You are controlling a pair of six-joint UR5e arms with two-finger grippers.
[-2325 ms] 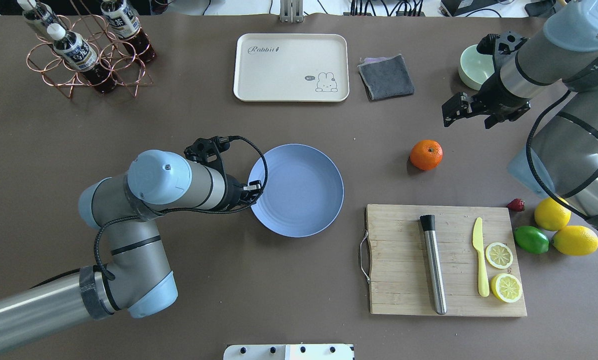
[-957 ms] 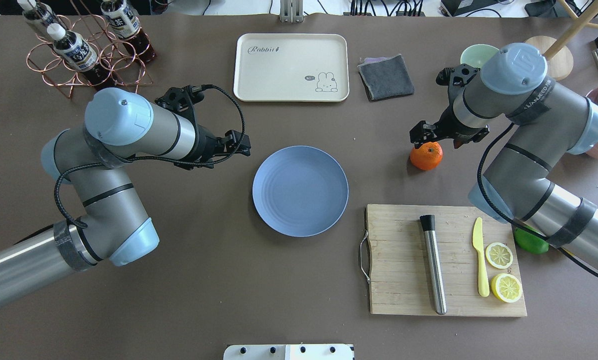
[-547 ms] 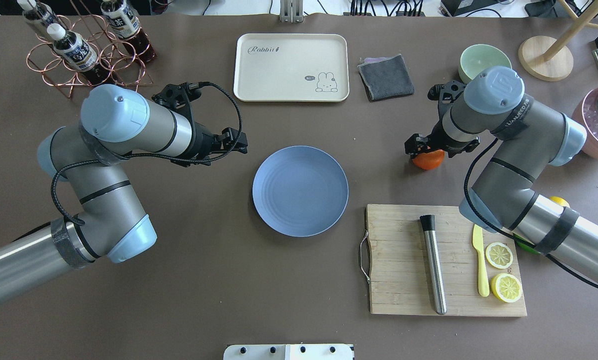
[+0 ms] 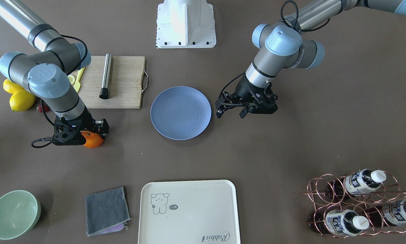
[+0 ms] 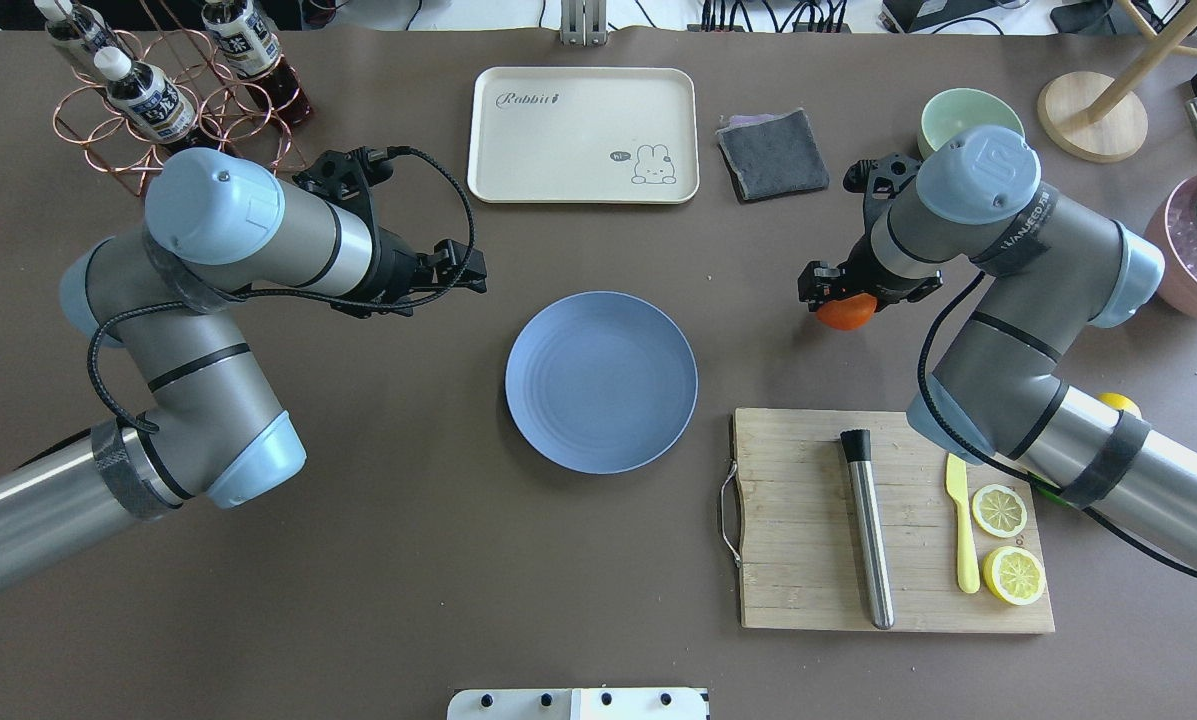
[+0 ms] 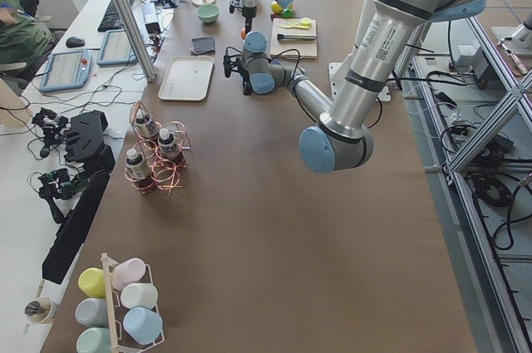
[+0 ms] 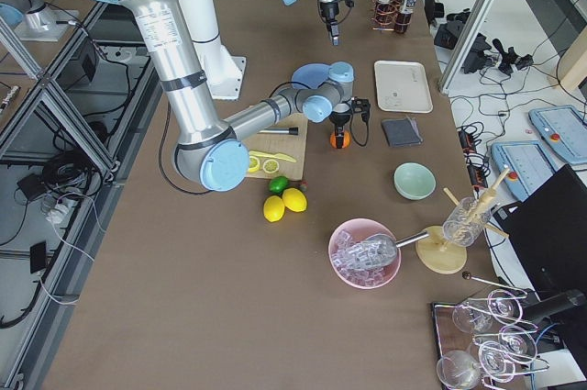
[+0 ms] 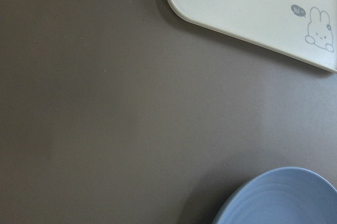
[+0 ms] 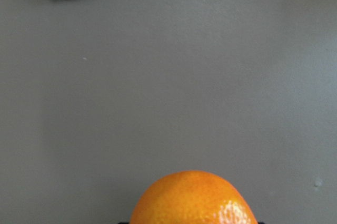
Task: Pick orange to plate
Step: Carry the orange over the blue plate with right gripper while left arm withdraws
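Note:
The orange (image 5: 846,314) is just right of the periwinkle-blue plate (image 5: 601,380), its top hidden under my right gripper (image 5: 844,297), which is shut on the fruit. From across the table the orange (image 4: 93,140) peeks out under the right gripper (image 4: 84,134). The right wrist view has the orange (image 9: 192,198) at the bottom centre, over bare table. My left gripper (image 5: 464,276) hovers open and holds nothing, beyond the plate's far-left rim. Its fingers (image 4: 219,113) stand apart beside the plate (image 4: 180,112). The plate holds nothing.
A wooden cutting board (image 5: 798,520) with a steel rod, a yellow knife and lemon slices lies near right of the plate. A cream tray (image 5: 583,135), grey cloth (image 5: 773,152) and green bowl (image 5: 953,115) sit at the back. A bottle rack (image 5: 173,100) stands back left. Whole lemons (image 4: 19,100) lie behind the right arm.
My right gripper came down from the green bowl onto the orange and shut on it, and the fruit shifted slightly left. My left gripper drew back from the plate's rim.

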